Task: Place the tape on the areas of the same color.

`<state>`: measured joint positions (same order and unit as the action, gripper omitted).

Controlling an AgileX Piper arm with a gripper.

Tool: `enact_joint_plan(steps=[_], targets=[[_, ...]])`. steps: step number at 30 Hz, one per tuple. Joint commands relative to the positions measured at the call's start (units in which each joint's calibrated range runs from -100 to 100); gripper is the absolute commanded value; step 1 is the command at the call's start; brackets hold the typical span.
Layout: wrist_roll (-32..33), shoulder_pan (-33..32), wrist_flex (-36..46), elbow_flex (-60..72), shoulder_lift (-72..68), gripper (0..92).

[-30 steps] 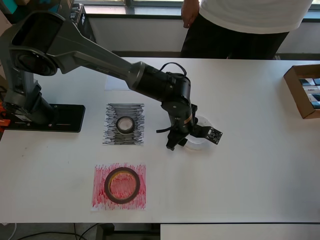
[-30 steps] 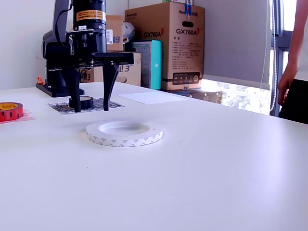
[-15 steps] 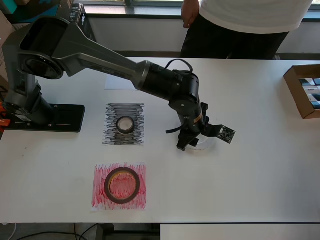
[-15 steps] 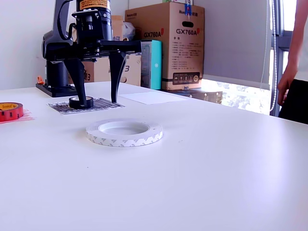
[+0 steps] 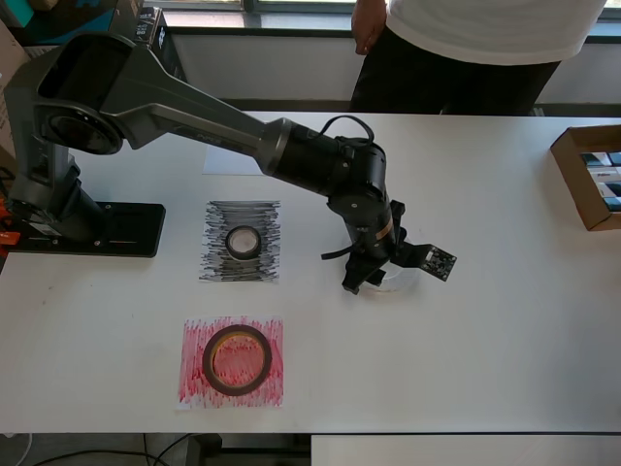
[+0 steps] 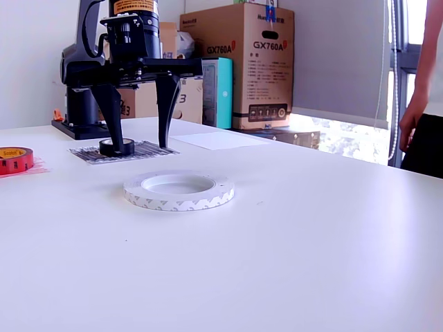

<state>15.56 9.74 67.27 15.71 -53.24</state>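
Note:
The white tape ring (image 6: 178, 191) lies flat on the bare table; the overhead view shows only a sliver of the ring (image 5: 398, 282) under the wrist. My gripper (image 6: 138, 144) hangs open just above and behind it, fingers apart, touching nothing. Seen from overhead, the gripper (image 5: 372, 278) sits over the ring's left part. The small black roll (image 5: 243, 241) rests on the black scribbled sheet (image 5: 215, 264). On the red scribbled sheet (image 5: 194, 383) lies the red roll (image 5: 236, 358). The plain white sheet (image 5: 221, 163) is partly hidden by the arm and shows bare in the exterior view (image 6: 220, 140).
An open cardboard box (image 5: 590, 175) stands at the overhead view's right edge. A person (image 5: 466, 49) stands behind the table's far side. The arm's base (image 5: 87, 228) occupies the left. Stacked cartons (image 6: 239, 66) stand beyond the table in the exterior view.
The gripper has shifted toward the overhead view's right over the white ring and risen slightly, staying open. The tape rolls have not moved.

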Motion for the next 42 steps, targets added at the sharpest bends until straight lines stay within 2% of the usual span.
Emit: enact_joint_plan(steps=[1, 9, 42], targets=[[0.0, 0.2, -0.3, 0.7, -0.5, 57.7], [-4.7, 0.0, 0.0, 0.7, -2.4, 57.7], [-4.7, 1.1, 0.1, 0.2, -5.0, 57.7]])
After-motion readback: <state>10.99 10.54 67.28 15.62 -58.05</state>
